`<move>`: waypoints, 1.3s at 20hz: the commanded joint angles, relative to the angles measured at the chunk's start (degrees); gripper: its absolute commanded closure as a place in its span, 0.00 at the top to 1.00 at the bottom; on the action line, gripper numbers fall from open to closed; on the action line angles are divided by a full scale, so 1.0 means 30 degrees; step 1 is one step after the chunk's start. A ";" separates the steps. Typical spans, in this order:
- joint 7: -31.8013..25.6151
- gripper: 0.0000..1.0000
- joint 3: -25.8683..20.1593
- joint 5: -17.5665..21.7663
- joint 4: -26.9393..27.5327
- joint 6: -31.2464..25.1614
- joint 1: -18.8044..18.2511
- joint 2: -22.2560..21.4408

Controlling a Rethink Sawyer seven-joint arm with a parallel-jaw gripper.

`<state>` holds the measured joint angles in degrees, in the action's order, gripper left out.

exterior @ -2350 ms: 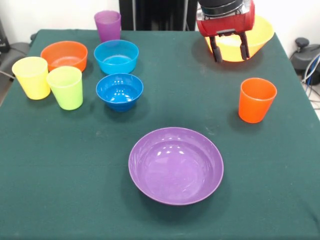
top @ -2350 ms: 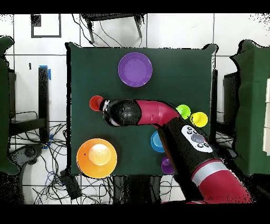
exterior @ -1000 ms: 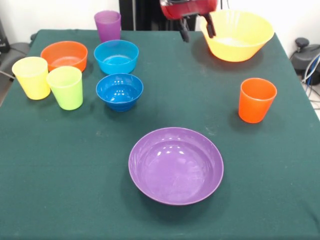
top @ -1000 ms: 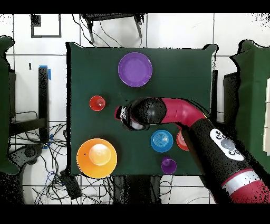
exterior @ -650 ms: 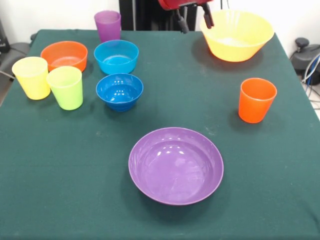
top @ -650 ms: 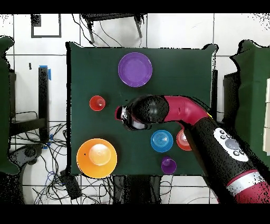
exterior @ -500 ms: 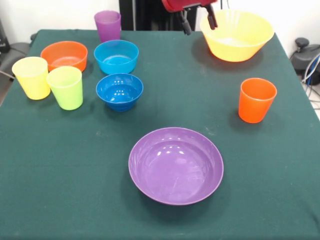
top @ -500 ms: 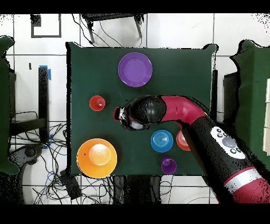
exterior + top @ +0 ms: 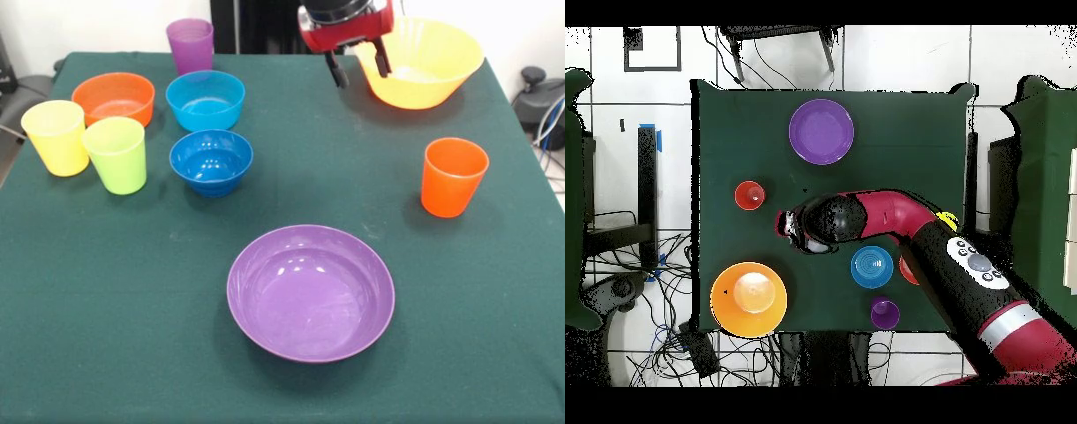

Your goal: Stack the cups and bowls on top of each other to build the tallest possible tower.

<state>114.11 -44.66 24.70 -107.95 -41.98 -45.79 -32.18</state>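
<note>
My gripper (image 9: pixel 359 70) (image 9: pixel 787 225) hangs open and empty above the cloth, just left of the very large yellow-orange bowl (image 9: pixel 422 62) (image 9: pixel 749 299). The orange-red cup (image 9: pixel 453 177) (image 9: pixel 749 195) stands upright at the right. Nearest the front lies the wide purple bowl (image 9: pixel 311 291) (image 9: pixel 821 131). On the left are the dark blue bowl (image 9: pixel 211 162), light blue bowl (image 9: pixel 205 99) (image 9: pixel 871 267), orange bowl (image 9: pixel 113 97), yellow cup (image 9: pixel 56 137), lime green cup (image 9: pixel 116 155) and purple cup (image 9: pixel 191 44) (image 9: pixel 885 313). Every piece stands alone; no tower shows.
The green cloth of the table (image 9: pixel 106 291) is bare between the purple bowl and the left group. In the overhead view the arm (image 9: pixel 905 225) covers the dark blue bowl and the lime green cup. Cables lie on the floor (image 9: pixel 665 300) beside the table.
The gripper left its spot in front of the yellow-orange bowl, rose and went left, and has now dropped a little lower beside that bowl. No cup or bowl has moved.
</note>
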 commanded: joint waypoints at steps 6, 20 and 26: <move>-0.4185 1.00 -0.0254 0.3279 -0.1088 0.1333 -0.0288 0.3463; -0.2466 1.00 -0.2066 0.1239 -0.2285 -0.0200 -0.0528 0.3236; -0.2167 1.00 -0.1819 0.1756 -0.2170 0.0673 -0.0247 0.3837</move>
<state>114.11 -49.34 28.81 -113.96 -40.10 -47.66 -22.68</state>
